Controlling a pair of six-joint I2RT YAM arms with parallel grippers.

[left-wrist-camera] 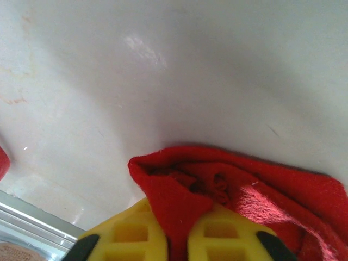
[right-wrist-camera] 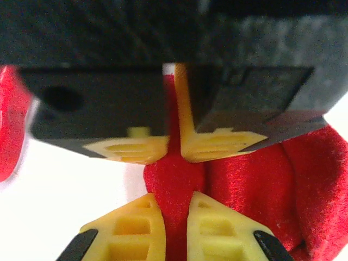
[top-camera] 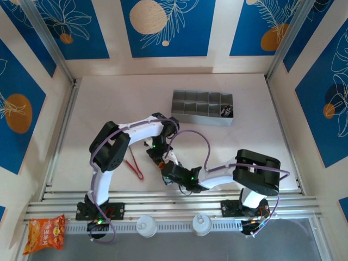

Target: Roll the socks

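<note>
At about 6 o'clock on the tabletop (top-camera: 109, 103), the red sock (left-wrist-camera: 244, 190) is gripped from opposite sides: the left tool (left-wrist-camera: 178, 220) and the right tool (right-wrist-camera: 171, 204) are each pressed together on a fold of it. For a tight roll, hold one pinch as the anchor and turn the other without stretching the fabric. At 1 o'clock, the grey tray (top-camera: 202, 120) holds a dark item (top-camera: 227, 111) with pale marks in its right-end compartment, possibly the striped sock. The other compartments look bare.

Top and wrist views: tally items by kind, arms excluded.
red sock: 1
tongs: 1
divided tray: 1
dark bundle in tray: 1
snack bag: 1
white round caps: 2
total: 7
</note>
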